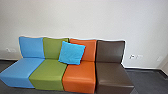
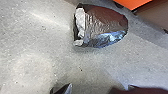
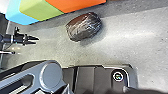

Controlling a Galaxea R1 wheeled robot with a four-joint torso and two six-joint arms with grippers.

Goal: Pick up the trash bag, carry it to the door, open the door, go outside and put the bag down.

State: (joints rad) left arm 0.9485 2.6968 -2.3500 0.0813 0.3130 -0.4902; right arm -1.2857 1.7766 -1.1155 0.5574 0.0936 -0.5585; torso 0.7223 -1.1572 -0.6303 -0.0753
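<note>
Your left gripper (image 3: pixel 37 41) and right gripper (image 3: pixel 96 88) gape, so the floor (image 3: pixel 125 47) bears the trash bag (image 3: pixel 84 27) near the head view's lower-centre seats (image 1: pixel 79 75).

A black trash bag of thin, glossy plastic (image 2: pixel 106 27) lies on the grey floor (image 2: pixel 37 47). It looks plump and rounded, a squat bundle with one end blunter than the other. Fine creases run over its surface, catching the light as thin pale streaks. One side has a reddish-brown tint, another a bluish-white shine, and pale patches line the blunt end; whether they are glare or contents is unclear. The bag rests near the orange seat (image 3: pixel 75 4), with floor between them.
</note>
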